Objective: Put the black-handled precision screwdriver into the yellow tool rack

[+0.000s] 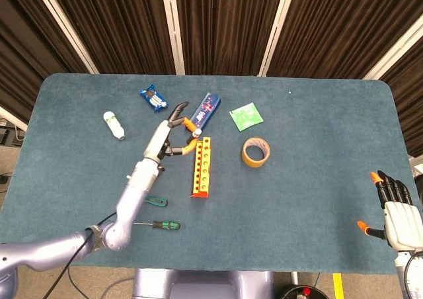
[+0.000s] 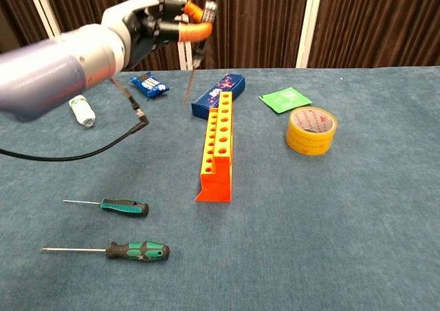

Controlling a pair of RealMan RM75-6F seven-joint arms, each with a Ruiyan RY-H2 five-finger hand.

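While the left hand (image 2: 148, 25) pinches the screwdriver (image 2: 199, 39) in its fingertips above the rack (image 2: 217, 146), seemingly tip-down, it should steady the shaft upright, then lower slowly.

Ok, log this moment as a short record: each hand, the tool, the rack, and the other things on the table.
left hand: raised, pinching the precision screwdriver, tip down
right hand: open at the table's near right edge
yellow tool rack: on table, holes empty
spare screwdrivers: green-handled screwdrivers near left
other items: tape roll, blue box, green packet, small white bottle
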